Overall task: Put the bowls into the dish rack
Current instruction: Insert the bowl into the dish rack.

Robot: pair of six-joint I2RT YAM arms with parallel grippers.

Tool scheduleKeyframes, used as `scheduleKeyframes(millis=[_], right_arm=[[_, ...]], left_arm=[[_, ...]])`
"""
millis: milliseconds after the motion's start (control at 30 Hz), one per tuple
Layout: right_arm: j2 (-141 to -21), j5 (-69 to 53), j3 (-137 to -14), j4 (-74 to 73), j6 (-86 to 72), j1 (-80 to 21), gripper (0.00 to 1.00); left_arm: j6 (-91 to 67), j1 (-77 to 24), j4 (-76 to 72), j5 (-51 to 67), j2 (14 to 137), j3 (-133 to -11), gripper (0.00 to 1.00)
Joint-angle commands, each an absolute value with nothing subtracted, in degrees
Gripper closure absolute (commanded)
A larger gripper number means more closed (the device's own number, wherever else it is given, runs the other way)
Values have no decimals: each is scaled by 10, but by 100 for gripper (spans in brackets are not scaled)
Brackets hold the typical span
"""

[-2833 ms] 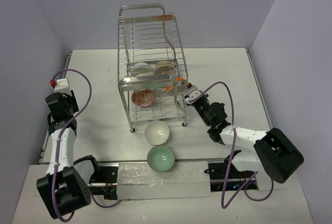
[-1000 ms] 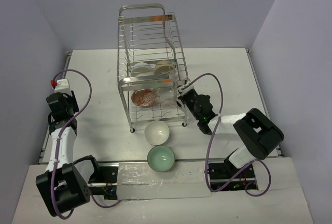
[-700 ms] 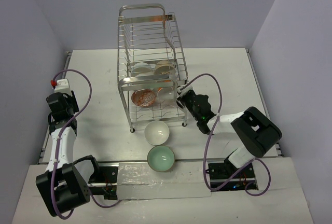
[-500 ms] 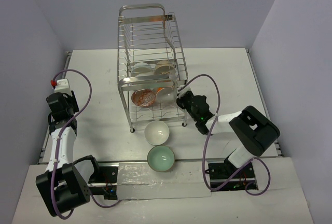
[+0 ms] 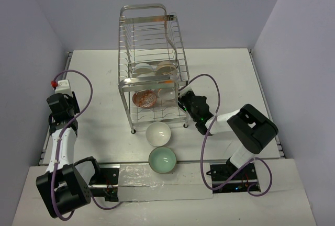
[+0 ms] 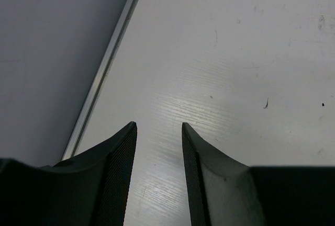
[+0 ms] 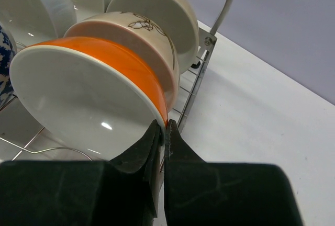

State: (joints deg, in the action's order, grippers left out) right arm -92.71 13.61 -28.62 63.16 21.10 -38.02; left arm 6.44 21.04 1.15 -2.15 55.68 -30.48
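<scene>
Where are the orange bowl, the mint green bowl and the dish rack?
orange bowl (image 7: 91, 92), right wrist view, on its white inside.
mint green bowl (image 5: 162, 160), top external view, on its hollow's middle.
dish rack (image 5: 149, 35), top external view, on its upper tier wires.

Overhead view looks down; right wrist camera shares its dish rack (image 5: 149, 81), close.

Right claw (image 7: 163, 132) carried orange bowl (image 7: 84, 98) leftward into dish rack (image 5: 149, 37) lower tier; arm folded closer.
</scene>
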Motion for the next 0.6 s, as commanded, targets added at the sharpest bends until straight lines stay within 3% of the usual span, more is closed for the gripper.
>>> scheduleKeyframes(millis=[0, 567], right_arm=[[-929, 140, -295, 680, 214, -397, 100], [-942, 149, -296, 697, 234, -406, 100]], left_arm=[[66, 214, -8, -10, 556, -310, 55], [67, 214, -8, -9, 556, -310, 55]])
